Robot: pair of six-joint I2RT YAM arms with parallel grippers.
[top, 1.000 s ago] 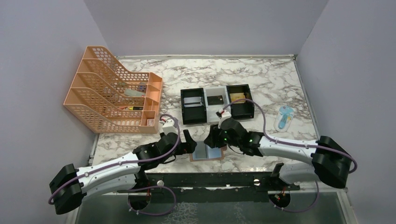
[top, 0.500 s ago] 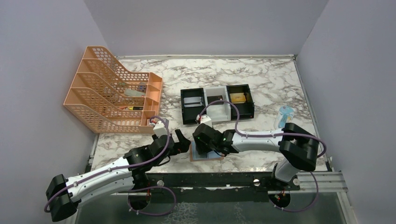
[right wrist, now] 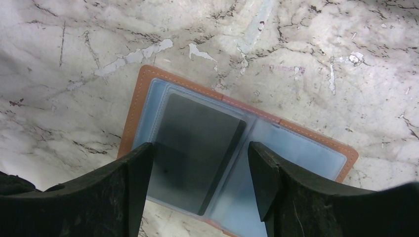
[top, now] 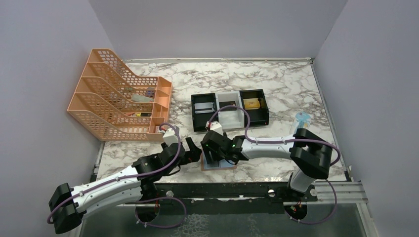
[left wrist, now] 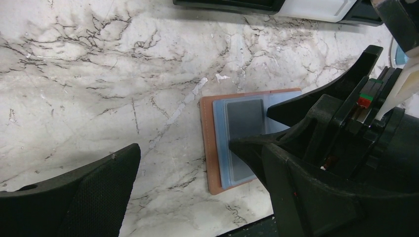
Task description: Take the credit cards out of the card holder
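Note:
The tan card holder (top: 220, 165) lies open flat near the table's front edge, light-blue lining up. A dark grey credit card (right wrist: 197, 138) sits in its left sleeve, also seen in the left wrist view as a grey credit card (left wrist: 244, 118) inside the card holder (left wrist: 209, 148). My right gripper (right wrist: 200, 150) hovers just above the card holder (right wrist: 132, 113), open, one finger on either side of the card and nothing held. My right gripper (top: 212, 157) hides part of the holder from above. My left gripper (top: 194, 151) is open and empty, just left of the holder.
A black-and-white three-compartment tray (top: 205, 127) stands behind the holder with flat items in it. An orange mesh file rack (top: 118, 103) fills the back left. A small blue-and-white object (top: 301, 123) lies at the right. The table's front edge runs right below the holder.
My right gripper has swung left and down over the open card holder and its jaws have spread wider. The left arm shifted slightly and stays open.

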